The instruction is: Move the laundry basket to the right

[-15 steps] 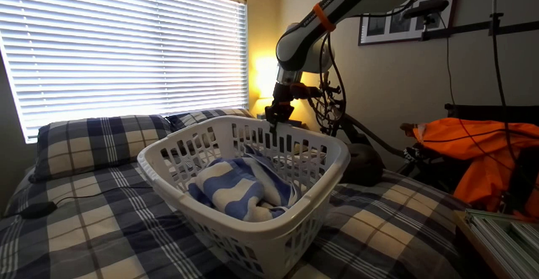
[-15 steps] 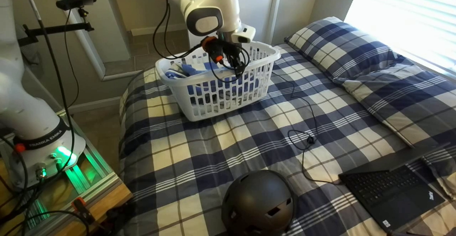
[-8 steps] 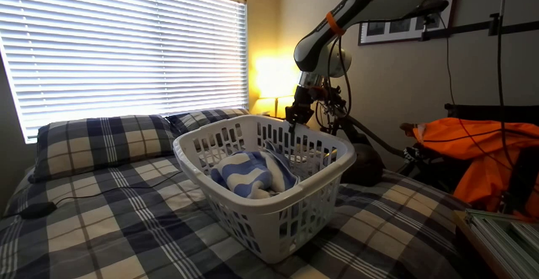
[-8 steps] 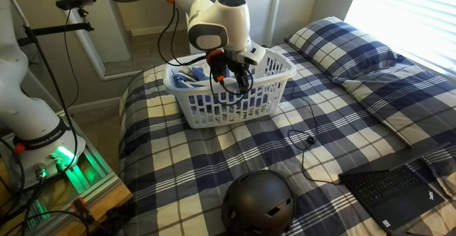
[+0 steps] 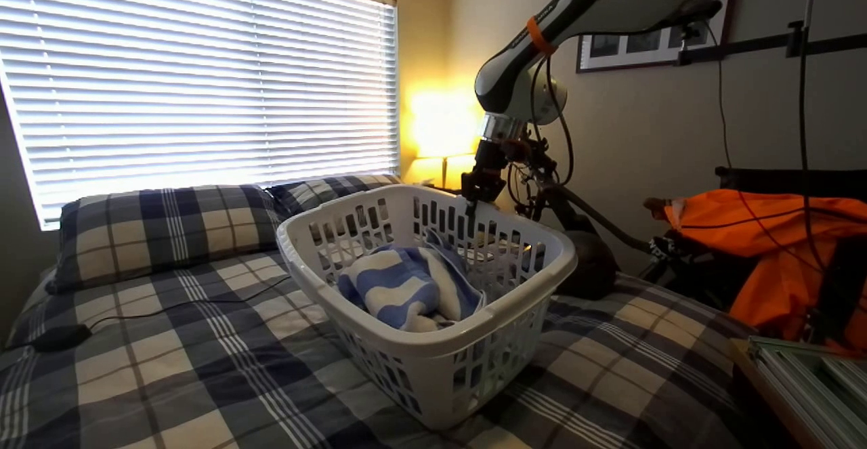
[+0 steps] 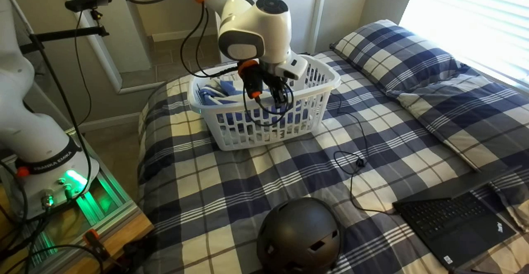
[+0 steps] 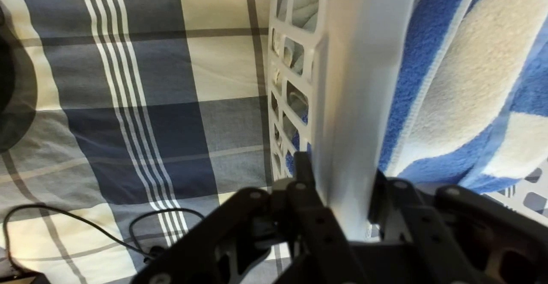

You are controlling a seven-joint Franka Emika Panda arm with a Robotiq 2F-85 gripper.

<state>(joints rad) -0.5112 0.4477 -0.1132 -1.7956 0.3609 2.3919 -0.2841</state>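
– Where is the laundry basket [image 5: 433, 378]?
– On the plaid bedspread [image 6: 198, 220], seemingly upright; whether its whole base bears, I can't tell.
– How will it handle?
– Light, I'd guess: slotted white plastic holding a striped cloth [image 5: 396, 286]. The cloth looks soft and may shift; the lattice walls should flex a little but not break easily.
– Best hold?
– The thick rim [image 7: 364, 74]. It ought to be stiffer than the lattice below, though its smooth plastic could slip or swivel in a single pinch.
– Is the gripper [image 7: 341, 181] there?
– Yes. In an exterior view it meets the rim at about one o'clock of the basket's mouth, one of its fingers [image 5: 471, 208] showing inside. In the wrist view they stand partway together, one on each side, the rim filling the gap, so I take it as gripped.
– Near the middle of that long side?
– Roughly, which should curb the swivel. I'd slide it low rather than hoist it, since the far side would sag.
– And round about?
– In an exterior view, with the basket as the dial's centre: a pillow [image 6: 396, 59] at two o'clock, a laptop [image 6: 463, 228] at four, a dark helmet [image 6: 299, 232] between five and six, the robot's base [image 6: 45, 177] past eight.
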